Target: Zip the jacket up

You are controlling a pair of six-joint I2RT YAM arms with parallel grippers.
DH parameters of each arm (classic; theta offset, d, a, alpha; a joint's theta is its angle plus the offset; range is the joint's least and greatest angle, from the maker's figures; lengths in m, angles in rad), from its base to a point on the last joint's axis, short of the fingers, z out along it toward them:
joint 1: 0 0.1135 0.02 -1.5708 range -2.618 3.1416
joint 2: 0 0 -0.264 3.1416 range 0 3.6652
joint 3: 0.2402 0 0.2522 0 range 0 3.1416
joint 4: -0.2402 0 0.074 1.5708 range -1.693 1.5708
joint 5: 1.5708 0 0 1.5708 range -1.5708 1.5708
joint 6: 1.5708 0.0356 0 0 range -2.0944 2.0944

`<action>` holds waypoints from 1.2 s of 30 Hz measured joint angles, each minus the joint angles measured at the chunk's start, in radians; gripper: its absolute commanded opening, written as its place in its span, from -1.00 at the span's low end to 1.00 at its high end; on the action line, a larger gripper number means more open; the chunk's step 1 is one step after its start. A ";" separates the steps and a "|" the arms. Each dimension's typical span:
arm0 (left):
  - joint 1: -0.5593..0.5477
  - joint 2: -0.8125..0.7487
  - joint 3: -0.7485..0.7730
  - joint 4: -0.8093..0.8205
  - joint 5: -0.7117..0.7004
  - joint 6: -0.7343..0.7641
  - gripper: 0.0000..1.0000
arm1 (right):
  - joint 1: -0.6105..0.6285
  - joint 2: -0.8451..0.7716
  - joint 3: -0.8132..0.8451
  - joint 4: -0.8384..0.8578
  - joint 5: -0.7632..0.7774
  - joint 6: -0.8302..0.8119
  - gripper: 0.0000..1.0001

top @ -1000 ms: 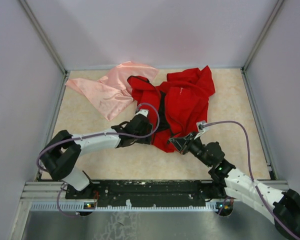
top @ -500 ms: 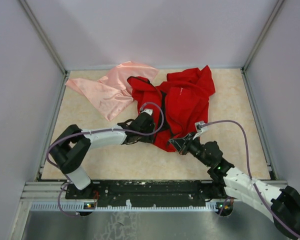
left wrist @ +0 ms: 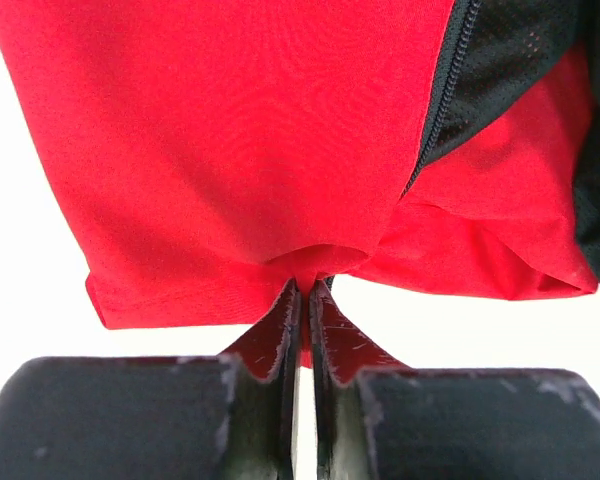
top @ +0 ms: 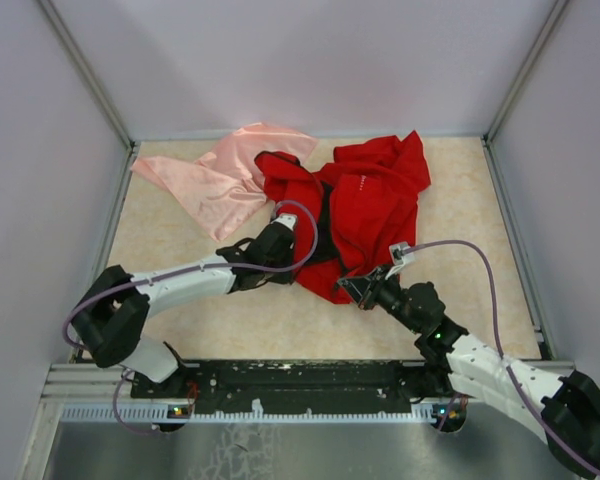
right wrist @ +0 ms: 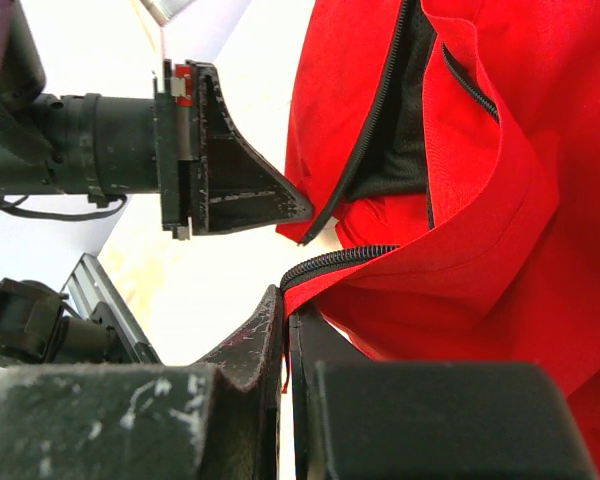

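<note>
Left wrist view: my left pincer (left wrist: 302, 292) clenches the hem of the limp, light jacket (left wrist: 260, 130) on the table (top: 180, 215), my right pincer (right wrist: 283, 305) pinches it near the zipper (right wrist: 335, 258) end, the sensible hold.

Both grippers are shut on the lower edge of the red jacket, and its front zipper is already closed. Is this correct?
No, the front zipper is open: the right wrist view shows its two toothed edges apart, black lining between them. Both the left gripper and right gripper are indeed shut on the lower edge of the jacket.
</note>
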 measured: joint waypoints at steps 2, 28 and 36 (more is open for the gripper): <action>0.002 -0.027 -0.006 -0.010 0.002 0.000 -0.95 | 0.000 0.000 0.000 0.000 0.000 0.000 -1.00; 0.010 -0.473 -0.401 0.398 0.331 -0.110 -1.00 | 0.000 0.047 0.000 0.062 -0.076 0.010 -1.00; 0.010 -0.506 -0.563 0.724 0.366 -0.149 -1.00 | 0.000 0.047 0.000 0.140 -0.127 0.011 -1.00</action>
